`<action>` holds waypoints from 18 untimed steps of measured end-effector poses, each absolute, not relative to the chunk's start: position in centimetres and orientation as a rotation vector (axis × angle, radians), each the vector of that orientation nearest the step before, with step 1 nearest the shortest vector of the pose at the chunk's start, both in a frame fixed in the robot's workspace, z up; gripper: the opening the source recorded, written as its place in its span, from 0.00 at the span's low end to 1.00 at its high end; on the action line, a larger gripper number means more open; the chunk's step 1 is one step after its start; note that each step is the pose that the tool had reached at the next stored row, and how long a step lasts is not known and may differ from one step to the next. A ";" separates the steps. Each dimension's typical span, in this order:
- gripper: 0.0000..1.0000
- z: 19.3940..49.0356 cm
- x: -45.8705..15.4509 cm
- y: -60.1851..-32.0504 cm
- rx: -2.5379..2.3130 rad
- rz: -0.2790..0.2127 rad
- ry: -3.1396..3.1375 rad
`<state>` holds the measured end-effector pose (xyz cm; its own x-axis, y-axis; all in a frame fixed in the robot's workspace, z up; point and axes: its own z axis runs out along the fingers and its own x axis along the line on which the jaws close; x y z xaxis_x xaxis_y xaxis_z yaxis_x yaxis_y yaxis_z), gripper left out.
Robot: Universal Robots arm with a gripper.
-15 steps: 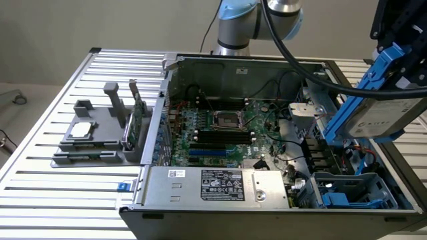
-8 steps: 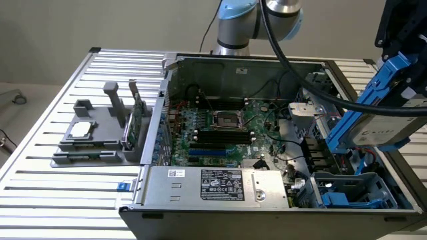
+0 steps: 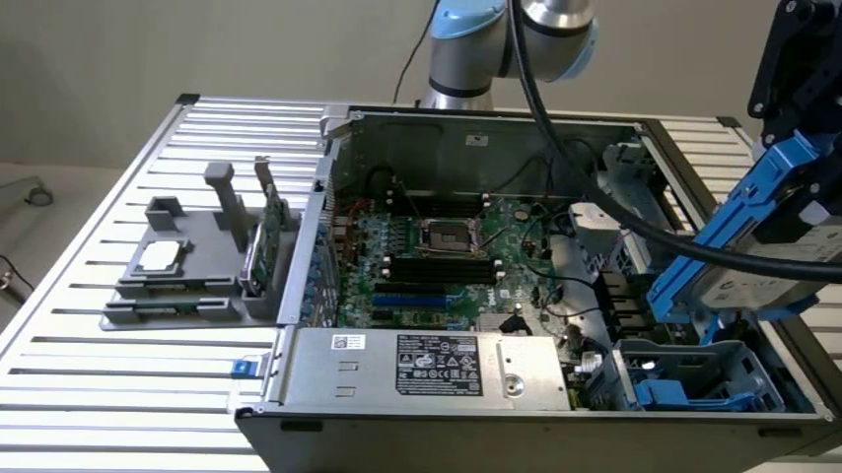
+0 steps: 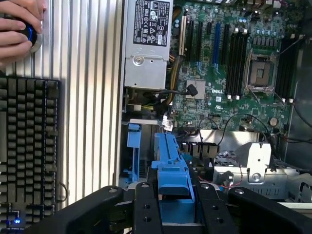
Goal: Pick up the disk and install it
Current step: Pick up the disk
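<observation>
Gripper (image 4: 176, 202): fingers clamped on the blue carrier's sides.
Disk (image 3: 750, 291): held tilted in the air, above the drive cage (image 3: 691, 357), at the exterior view's right.

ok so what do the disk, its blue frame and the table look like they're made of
The disk: silver-grey face with a dull sheen, most likely metal. Its blue frame: evenly coloured, moulded shapes and ribs, probably plastic with a slight gloss. The table: pale silvery slats with long straight grooves, looks like extruded aluminium with a matte finish.
</observation>
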<state>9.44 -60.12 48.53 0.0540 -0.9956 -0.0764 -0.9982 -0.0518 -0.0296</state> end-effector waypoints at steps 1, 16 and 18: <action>0.33 48.4 9.4 -60.2 -2.222 0.053 2.113; 0.33 46.8 9.4 -60.8 -2.177 0.043 2.157; 0.33 46.8 9.4 -60.8 -2.176 0.044 2.156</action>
<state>9.44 -60.81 46.84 0.0104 -0.9971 -0.0749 -0.9994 -0.0078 -0.0349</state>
